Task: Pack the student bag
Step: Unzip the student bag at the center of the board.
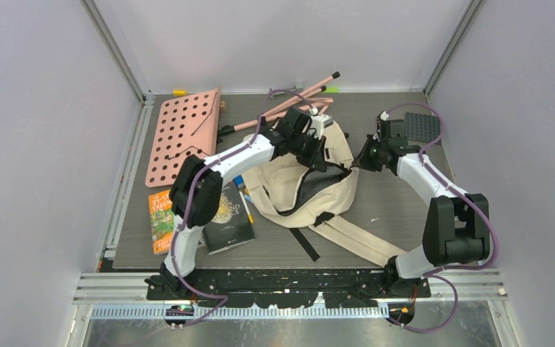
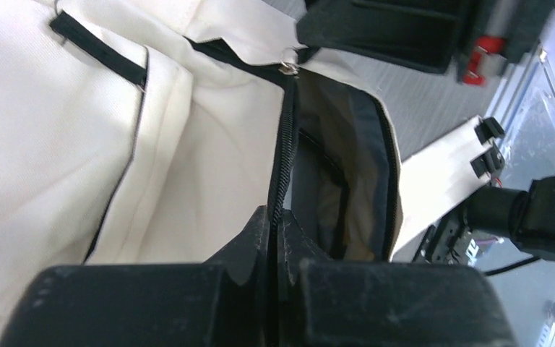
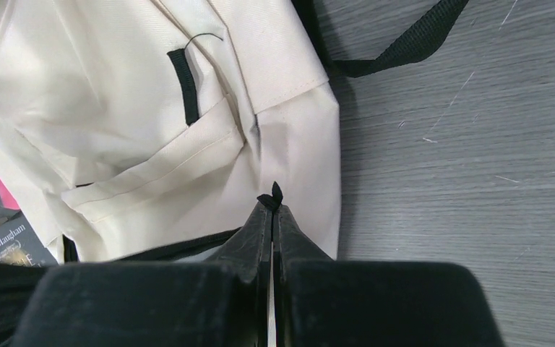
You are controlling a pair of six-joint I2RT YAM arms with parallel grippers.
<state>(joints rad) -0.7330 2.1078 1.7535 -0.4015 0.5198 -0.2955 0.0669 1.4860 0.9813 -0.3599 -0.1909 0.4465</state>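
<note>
The bag (image 1: 278, 186) lies in the middle of the table (image 1: 397, 202), between the two arms. It is cream cloth with black trim. Its top is open, and the inside (image 2: 318, 188) is grey.

The left gripper (image 1: 323, 160) is at the far edge of the bag's mouth. In its own camera, the left gripper (image 2: 274, 220) has its fingers pressed together on the black zip (image 2: 283, 144) along the edge of the opening.

The right gripper (image 1: 356, 163) is at the right side of the bag. Seen up close, the right gripper (image 3: 274, 210) is also squeezed tight. A tiny black bit of the bag's edge pokes out from its tips. A black strap (image 3: 405, 47) curls on the table behind it.

A dark book (image 1: 230, 217) lies just left of the bag, partly under the left arm. Its corner (image 3: 3, 246) reads "W.S.Maugham". The gold words on its cover are too small to read from above.

An orange book (image 1: 162, 220) lies left of that one. The words on its cover are too blurry to read for sure.

A pink board (image 1: 181, 137) full of round holes lies at the far left. Pink sticks (image 1: 289, 101) with black ends lie behind the bag. A grey mat (image 1: 423, 126) is at the far right.
</note>
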